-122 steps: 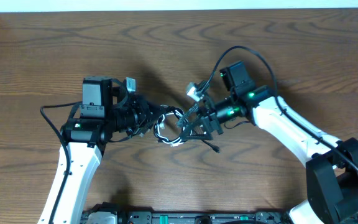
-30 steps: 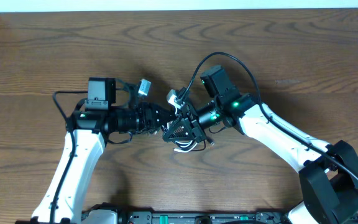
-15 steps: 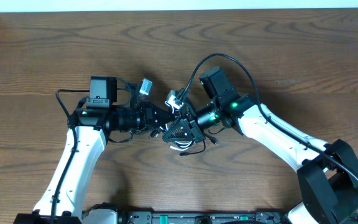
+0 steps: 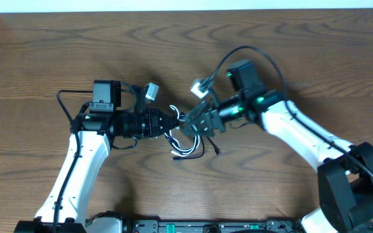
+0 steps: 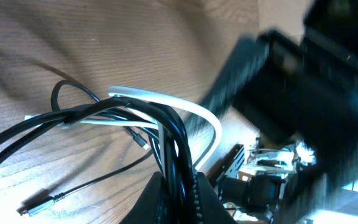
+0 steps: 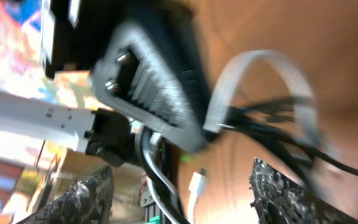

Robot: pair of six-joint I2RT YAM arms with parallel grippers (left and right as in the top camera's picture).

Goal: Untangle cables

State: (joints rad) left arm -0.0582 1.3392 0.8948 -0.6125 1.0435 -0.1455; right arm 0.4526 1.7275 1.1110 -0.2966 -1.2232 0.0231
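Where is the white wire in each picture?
Overhead: the thin white cord loops just below the picture's middle.
Left wrist: it arcs across the centre.
Right wrist: a blurred pale loop, upper right.
Shared landmark: the thin black cord tangled with it.

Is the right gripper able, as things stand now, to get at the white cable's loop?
Probably yes. The right gripper is open and the white cable arches just ahead of its fingers, nothing between. The left gripper, shut on the black cable, sits very close, so room is tight.
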